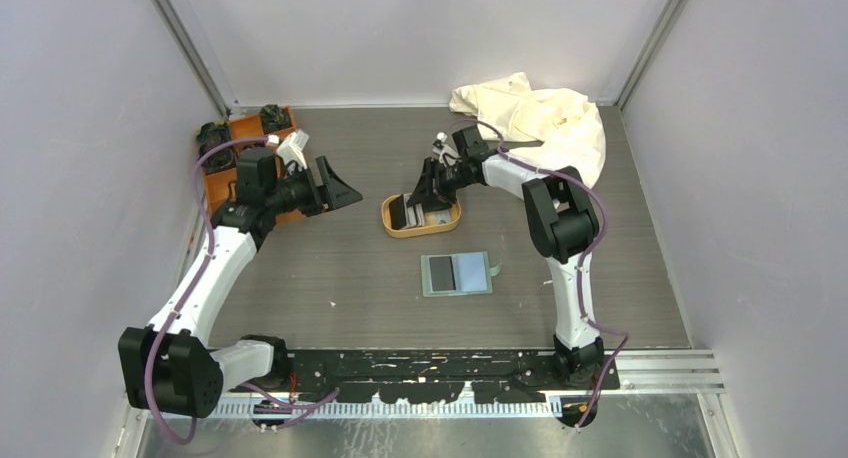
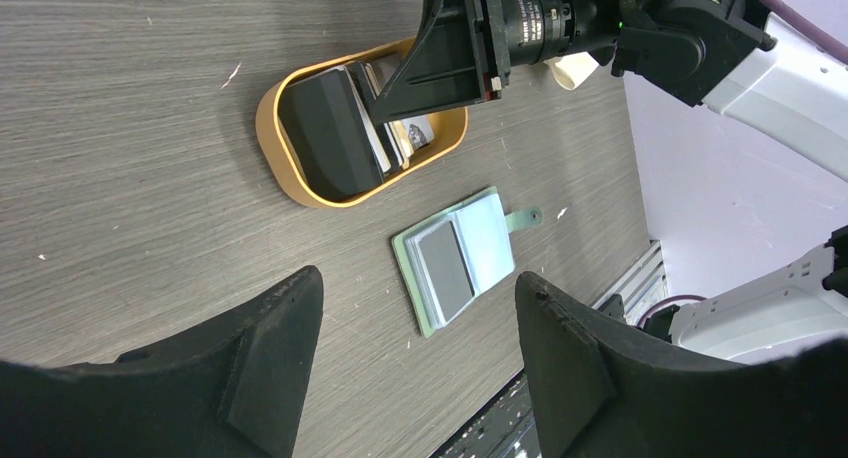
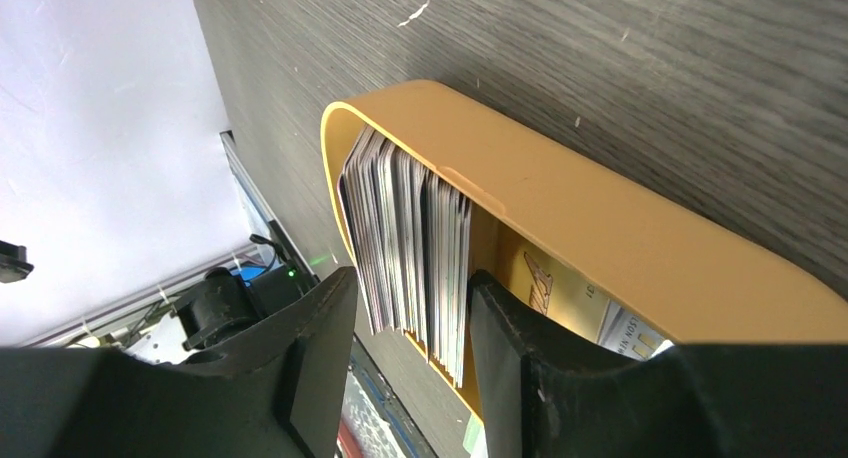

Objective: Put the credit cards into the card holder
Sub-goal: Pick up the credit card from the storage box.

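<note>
Pickup is the step in hand: my right pincer (image 3: 412, 308) is down in the tan tray (image 3: 600, 228), its fingers over the credit cards (image 3: 400, 228), which stand on edge in a tight pack against the tray's end. No finger sits against the pack's outer black face, so the pack is not yet gripped. The pack rests in the tray; nothing is lifted.

My left pincer (image 1: 338, 183) hangs open and empty above the tabletop (image 1: 340, 278), well off to the tray's left, pointing toward it.

The card holder (image 1: 458, 274) lies opened flat on the tabletop just in front of the tray, its snap tab sticking out to one side; grey and pale blue faces show inside.

Next, I judge, I need to separate one card rather than the whole pack, then carry it across and line its edge with a slot. My left pincer may have to pin the holder down.
</note>
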`<action>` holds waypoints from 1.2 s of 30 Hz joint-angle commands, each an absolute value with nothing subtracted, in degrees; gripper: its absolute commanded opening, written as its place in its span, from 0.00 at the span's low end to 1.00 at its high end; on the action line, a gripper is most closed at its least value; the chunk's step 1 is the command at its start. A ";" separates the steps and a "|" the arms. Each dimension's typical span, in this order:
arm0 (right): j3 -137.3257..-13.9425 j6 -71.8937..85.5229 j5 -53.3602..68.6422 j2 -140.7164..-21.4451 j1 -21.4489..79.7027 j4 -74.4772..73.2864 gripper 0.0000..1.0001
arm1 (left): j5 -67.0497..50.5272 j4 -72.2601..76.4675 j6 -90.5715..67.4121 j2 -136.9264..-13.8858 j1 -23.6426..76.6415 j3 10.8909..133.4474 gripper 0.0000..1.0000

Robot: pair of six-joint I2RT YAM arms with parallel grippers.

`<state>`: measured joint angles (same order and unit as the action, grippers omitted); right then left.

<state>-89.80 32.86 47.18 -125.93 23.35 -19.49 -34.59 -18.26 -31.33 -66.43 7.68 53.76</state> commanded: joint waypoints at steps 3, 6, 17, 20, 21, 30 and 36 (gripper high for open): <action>-93.95 29.66 46.06 -126.80 25.13 -23.22 0.52 | -36.20 -15.52 -31.76 -66.15 7.12 53.79 0.70; -94.83 28.30 44.84 -127.39 26.01 -24.94 0.53 | -36.21 -15.53 -31.73 -66.02 7.11 53.72 0.71; -95.20 27.33 46.33 -124.93 25.49 -25.50 0.52 | -36.08 -15.64 -31.72 -65.94 7.03 53.70 0.70; -94.86 27.33 46.88 -123.65 24.81 -25.61 0.51 | -36.11 -15.61 -31.66 -66.02 7.03 53.70 0.70; -94.64 27.40 47.09 -123.32 24.59 -25.51 0.51 | -36.08 -15.61 -31.70 -66.02 7.03 53.66 0.70; -93.13 28.39 48.67 -121.41 21.73 -24.43 0.50 | -35.99 -15.70 -31.56 -66.33 7.03 53.70 0.70; -92.72 27.31 47.50 -121.45 20.46 -25.71 0.48 | -35.90 -15.76 -31.60 -66.30 7.05 53.70 0.70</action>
<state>-92.66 28.16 46.68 -125.45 21.08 -25.71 -34.61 -18.26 -31.33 -66.50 7.38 53.60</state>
